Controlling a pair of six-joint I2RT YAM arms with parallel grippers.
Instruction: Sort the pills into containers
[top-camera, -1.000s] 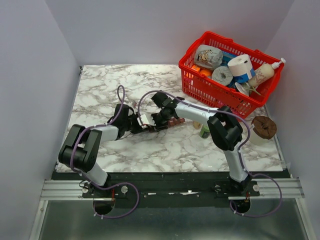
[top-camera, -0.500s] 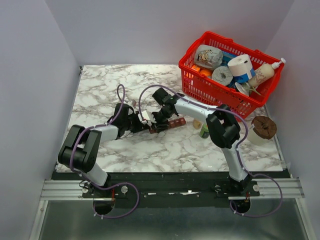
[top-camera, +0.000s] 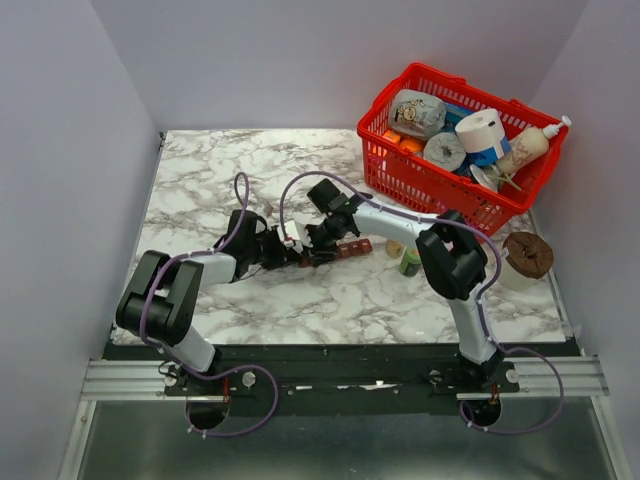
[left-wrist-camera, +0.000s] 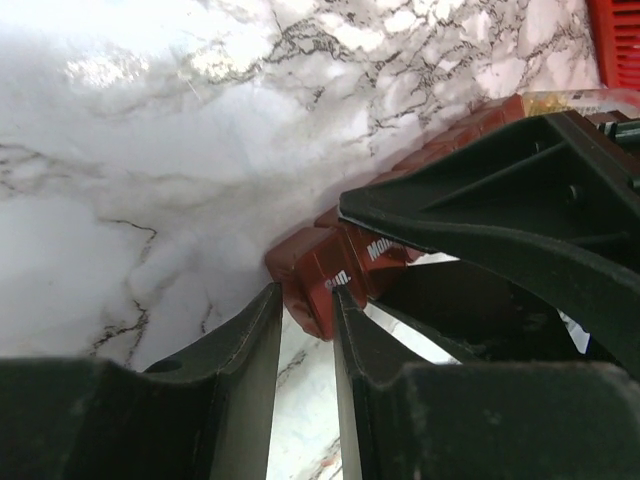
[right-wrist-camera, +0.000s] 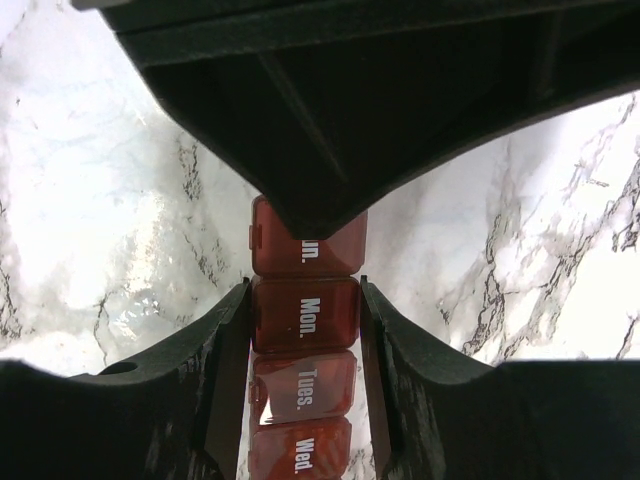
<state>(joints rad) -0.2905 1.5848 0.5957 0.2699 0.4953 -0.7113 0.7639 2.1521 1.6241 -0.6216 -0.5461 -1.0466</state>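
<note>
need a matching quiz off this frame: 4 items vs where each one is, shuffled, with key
Items
1. pill organiser
2. red basket
3. brown round object
4. right gripper

Places
a. far right corner of the table
b. straddling the "Mon." compartment
c. lying in the middle of the table
d. right edge of the table, nearer than the basket

Pairs: 1-c, 2-a, 3-d, 4-b
</note>
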